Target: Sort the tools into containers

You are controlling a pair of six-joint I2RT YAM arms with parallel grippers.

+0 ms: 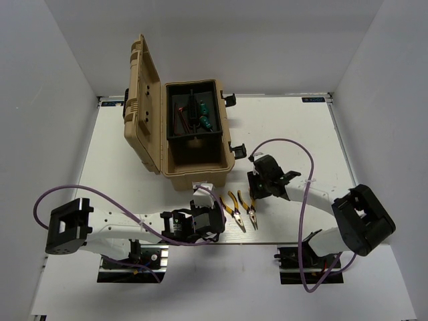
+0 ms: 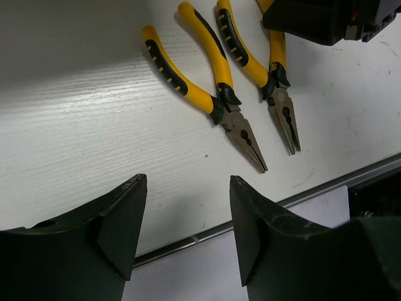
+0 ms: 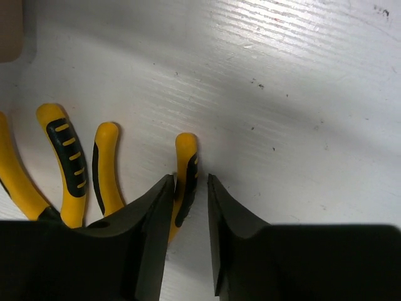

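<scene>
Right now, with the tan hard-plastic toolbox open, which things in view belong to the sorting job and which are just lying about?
Job:
tan hard-plastic toolbox, open
yellow-and-black-handled pliers on the white table
second matching pliers beside them
green-handled screwdriver in the toolbox's black interior

Not the job, only rig:
purple cable
the table itself

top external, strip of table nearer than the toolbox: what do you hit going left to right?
left gripper → first pliers → second pliers → right gripper, its fingers either side of the second pliers' outer handle.
</scene>
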